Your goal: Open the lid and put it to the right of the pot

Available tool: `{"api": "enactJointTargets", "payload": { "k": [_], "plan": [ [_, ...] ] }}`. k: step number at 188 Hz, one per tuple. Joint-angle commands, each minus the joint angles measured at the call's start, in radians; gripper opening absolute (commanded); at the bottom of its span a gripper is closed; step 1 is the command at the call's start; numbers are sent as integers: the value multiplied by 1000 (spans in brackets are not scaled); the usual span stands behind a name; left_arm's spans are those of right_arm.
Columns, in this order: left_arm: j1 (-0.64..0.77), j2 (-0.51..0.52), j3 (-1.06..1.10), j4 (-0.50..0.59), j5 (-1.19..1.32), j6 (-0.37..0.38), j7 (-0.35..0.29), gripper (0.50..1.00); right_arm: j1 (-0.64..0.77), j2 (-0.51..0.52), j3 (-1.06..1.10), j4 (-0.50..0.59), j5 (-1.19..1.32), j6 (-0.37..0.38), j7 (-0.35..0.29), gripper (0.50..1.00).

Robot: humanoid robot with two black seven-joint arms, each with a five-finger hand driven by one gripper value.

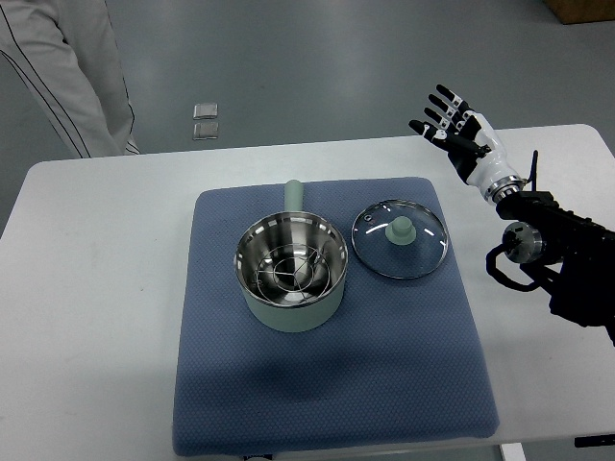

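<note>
The lid (400, 238) is lying flat on the blue mat (327, 403), just beside the pot (292, 272) on the pot's right side, with its glass dome up and its pale green knob (400, 230) pointing toward the camera. The pot is standing open, and a metal steamer rack is showing inside it; its short handle (295, 195) is pointing away from the robot. By my judgement the task is already finished in its main part, because the lid is off and is resting to the right of the pot, very close to it, though whether the rims are touching I cannot tell. The right hand (454, 125) is hanging above the far right corner of the white table (96, 288), with the fingers spread wide and holding nothing. From this hand the lid is lying toward the robot and to the left, well apart from the fingertips. The lid is round, so it has no long axis that matters; only the knob is giving a place to grasp. The right arm is clearly the nearer one, and the left arm is not showing in the view at all. A white thing with black piping is at the far left corner of the table, away from the work.
</note>
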Motion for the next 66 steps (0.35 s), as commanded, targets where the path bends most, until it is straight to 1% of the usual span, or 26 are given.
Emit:
{"api": "enactJointTargets", "payload": {
  "k": [1, 37, 62, 66],
  "plan": [
    [0, 0, 0, 0, 0, 1, 1, 1000, -25, 21, 13, 0, 0, -24, 4, 930],
    [0, 0, 0, 0, 0, 1, 0, 1000, -43, 32, 13, 1, 0, -23, 9, 930],
    [0, 0, 0, 0, 0, 0, 0, 1000, -46, 32, 14, 0, 0, -29, 10, 930],
    [0, 0, 0, 0, 0, 1, 0, 1000, -46, 32, 14, -2, 0, -40, 10, 930]
  ]
}}
